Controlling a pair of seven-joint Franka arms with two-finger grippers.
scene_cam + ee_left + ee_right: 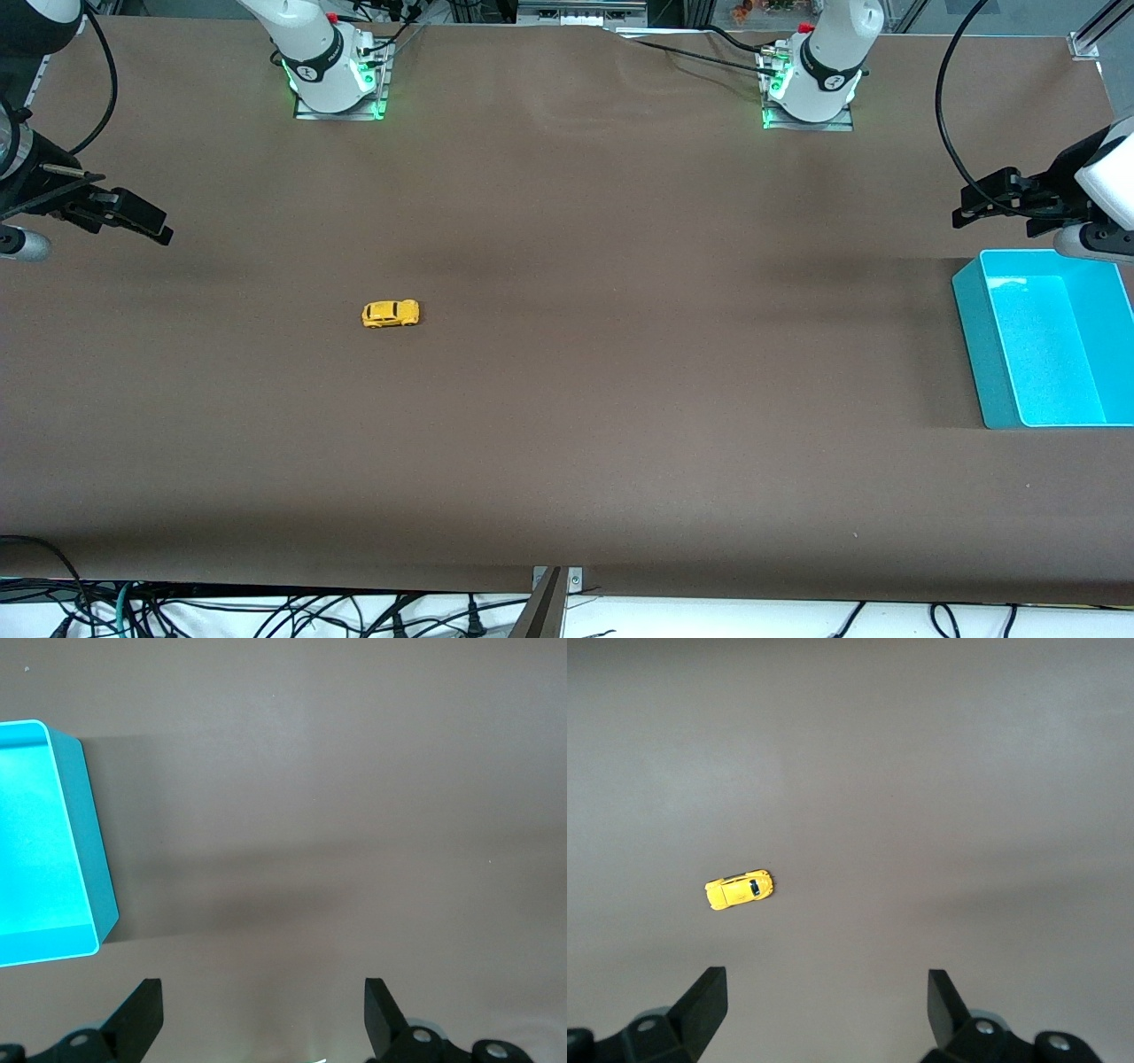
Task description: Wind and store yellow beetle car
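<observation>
yellow car [390,313] alone on worktop [567,425]: likely light, hard, slick; pinch its flanks | right pincer [824,1010] above it, spread | left pincer [263,1014] near bin [979,337], spread, waiting

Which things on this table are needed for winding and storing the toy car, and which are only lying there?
Needed for the job:
- yellow beetle car, alone on the brown table
- turquoise bin, empty, at the left arm's end
- right gripper, open, waiting
- left gripper, open, near the bin

Only lying about:
- cables along the table's edge nearest the front camera
</observation>
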